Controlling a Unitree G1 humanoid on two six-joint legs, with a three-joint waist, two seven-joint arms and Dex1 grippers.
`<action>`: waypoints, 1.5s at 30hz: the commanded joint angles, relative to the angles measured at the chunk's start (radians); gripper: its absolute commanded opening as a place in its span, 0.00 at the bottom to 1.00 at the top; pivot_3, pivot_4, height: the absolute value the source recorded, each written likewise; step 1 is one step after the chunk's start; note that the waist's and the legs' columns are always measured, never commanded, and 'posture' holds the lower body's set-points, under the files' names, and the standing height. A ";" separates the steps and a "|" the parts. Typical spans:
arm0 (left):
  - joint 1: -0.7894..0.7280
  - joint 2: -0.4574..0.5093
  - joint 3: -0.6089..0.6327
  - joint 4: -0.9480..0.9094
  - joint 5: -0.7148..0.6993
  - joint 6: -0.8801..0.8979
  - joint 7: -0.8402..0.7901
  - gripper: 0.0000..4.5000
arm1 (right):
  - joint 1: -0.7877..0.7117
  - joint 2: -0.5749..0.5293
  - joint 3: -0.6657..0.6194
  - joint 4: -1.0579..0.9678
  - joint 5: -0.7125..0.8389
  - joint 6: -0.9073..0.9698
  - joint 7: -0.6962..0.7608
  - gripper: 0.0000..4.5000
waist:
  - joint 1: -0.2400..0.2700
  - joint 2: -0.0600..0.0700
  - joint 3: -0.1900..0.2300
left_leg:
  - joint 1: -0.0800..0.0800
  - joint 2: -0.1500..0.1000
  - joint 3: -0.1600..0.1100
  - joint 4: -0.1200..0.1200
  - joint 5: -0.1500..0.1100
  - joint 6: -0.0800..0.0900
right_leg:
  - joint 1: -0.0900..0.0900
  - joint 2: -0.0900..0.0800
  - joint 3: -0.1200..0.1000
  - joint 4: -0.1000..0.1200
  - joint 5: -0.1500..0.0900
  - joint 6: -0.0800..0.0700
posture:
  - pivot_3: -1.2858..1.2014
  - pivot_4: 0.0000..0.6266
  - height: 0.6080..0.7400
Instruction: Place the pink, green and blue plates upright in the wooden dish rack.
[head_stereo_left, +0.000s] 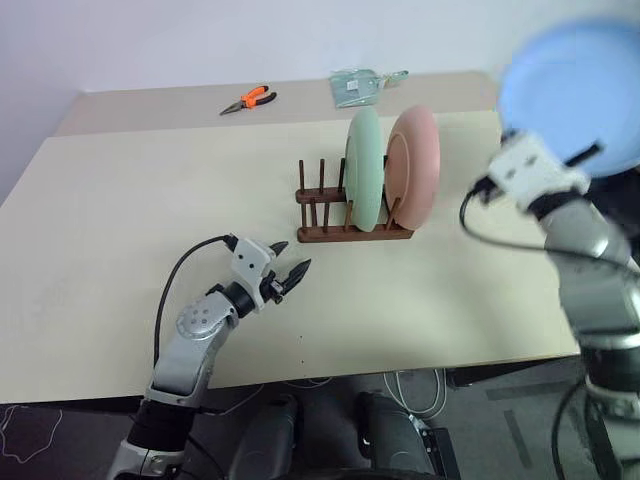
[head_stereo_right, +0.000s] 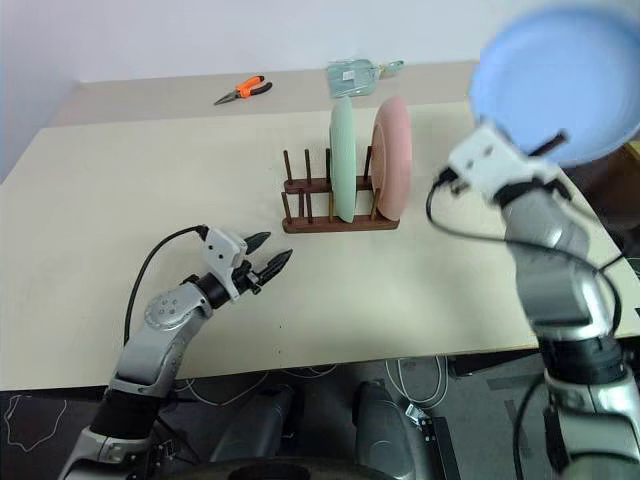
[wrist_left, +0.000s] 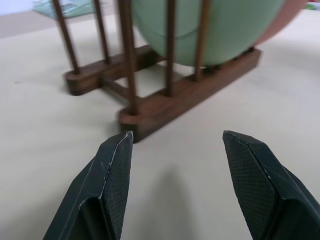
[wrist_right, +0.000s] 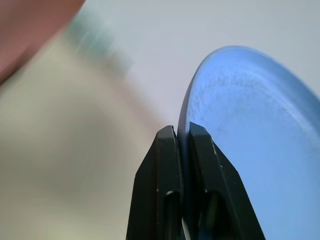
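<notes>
My right jaws (wrist_right: 182, 137) are clamped almost fully together on the rim of the blue plate (head_stereo_left: 575, 95), one black finger on each face of the thin edge; I hold it raised in the air, off to the right of the rack and clear of the tabletop (head_stereo_left: 120, 230). My left jaws (head_stereo_left: 290, 277) stand partly open with nothing between them, hovering low over the tabletop just in front of the near-left end of the wooden dish rack (head_stereo_left: 352, 212) and not touching it. The inner faces of the left fingers (wrist_left: 115, 170) are black with a fine cross-hatched texture and taper to wedge tips. Plates: three, all round, shallow and matte with plain rims. The green plate (head_stereo_left: 364, 168) and the pink plate (head_stereo_left: 415, 162) stand upright on edge in the rack, side by side, green to the left of pink. Rack: one, dark brown wood, thin round pegs rising in two rows from two low base rails joined by a crossbar; the slots at its left end hold nothing. The tabletop is smooth, pale beige. At its far edge lie one pair of pliers (head_stereo_left: 248, 99) with orange handles and one pale green packet (head_stereo_left: 358, 87), well apart from the rack.
</notes>
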 joint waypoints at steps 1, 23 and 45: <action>-0.035 0.004 0.050 0.033 0.037 -0.078 0.050 0.65 | -0.183 0.105 -0.079 -0.059 0.245 0.034 0.086 0.01 | -0.002 -0.001 0.000 | 0.000 0.000 0.000 0.000 0.000 0.000 | 0.000 0.000 0.000 0.000 0.000 0.000 | 0.52 0.24 0.99; 0.046 0.041 0.192 0.070 0.104 -0.188 0.210 0.65 | -0.188 0.978 0.034 -0.303 1.126 0.435 -0.365 0.01 | -0.022 0.000 -0.001 | -0.005 -0.001 -0.004 -0.003 0.001 -0.002 | -0.011 -0.001 0.000 0.007 0.002 -0.002 | 0.52 0.24 0.99; 0.038 0.028 0.170 0.041 0.102 -0.170 0.178 0.65 | -0.411 0.678 0.134 -0.077 1.522 0.246 -0.866 0.01 | -0.028 -0.004 -0.007 | 0.009 0.000 -0.003 -0.007 0.000 0.001 | 0.002 0.001 0.000 0.003 0.001 -0.001 | 0.52 0.24 0.99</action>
